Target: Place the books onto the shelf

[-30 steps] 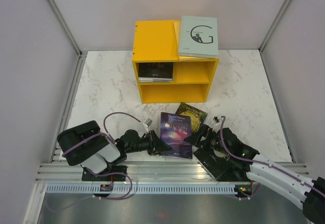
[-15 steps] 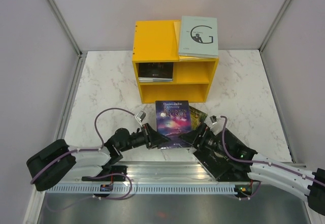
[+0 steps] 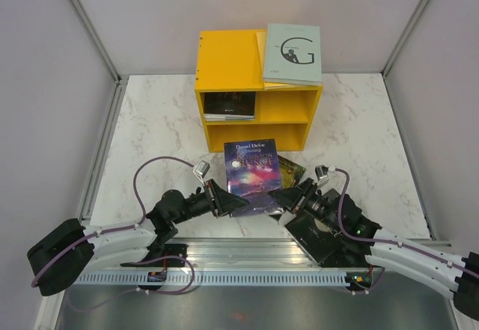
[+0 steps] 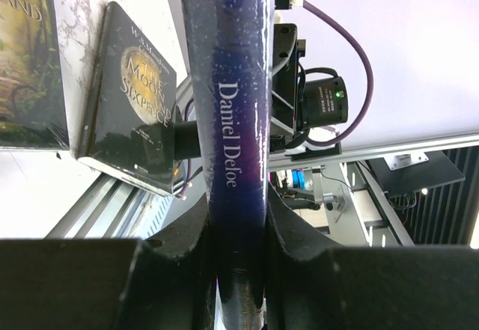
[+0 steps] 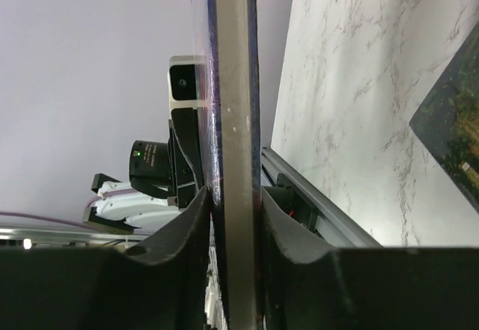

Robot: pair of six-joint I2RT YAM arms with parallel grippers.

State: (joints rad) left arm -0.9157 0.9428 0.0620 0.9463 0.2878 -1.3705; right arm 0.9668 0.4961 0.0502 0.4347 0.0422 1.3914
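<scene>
A galaxy-cover book (image 3: 253, 167) is nearly flat in the air above the table in front of the shelf (image 3: 228, 57), held from both sides. My left gripper (image 3: 224, 199) is shut on its spine (image 4: 236, 120), which fills the gap between the fingers (image 4: 239, 270). On the opposite side, the right gripper (image 3: 278, 195) is shut on its page edge (image 5: 233, 120). A grey "G" book (image 3: 293, 53) lies on the shelf top over a yellow one (image 3: 261, 57). A dark book (image 3: 230, 105) lies in the upper compartment.
A dark green fantasy book (image 3: 292, 169) lies flat on the marble just right of the held book. A black book (image 3: 318, 242) rests at the near edge under the right arm. The lower compartment (image 3: 254, 136) holds nothing. Grey walls enclose the table.
The left gripper has raised the galaxy book higher off the table and carried it toward the shelf. The right gripper has closed on its other edge.
</scene>
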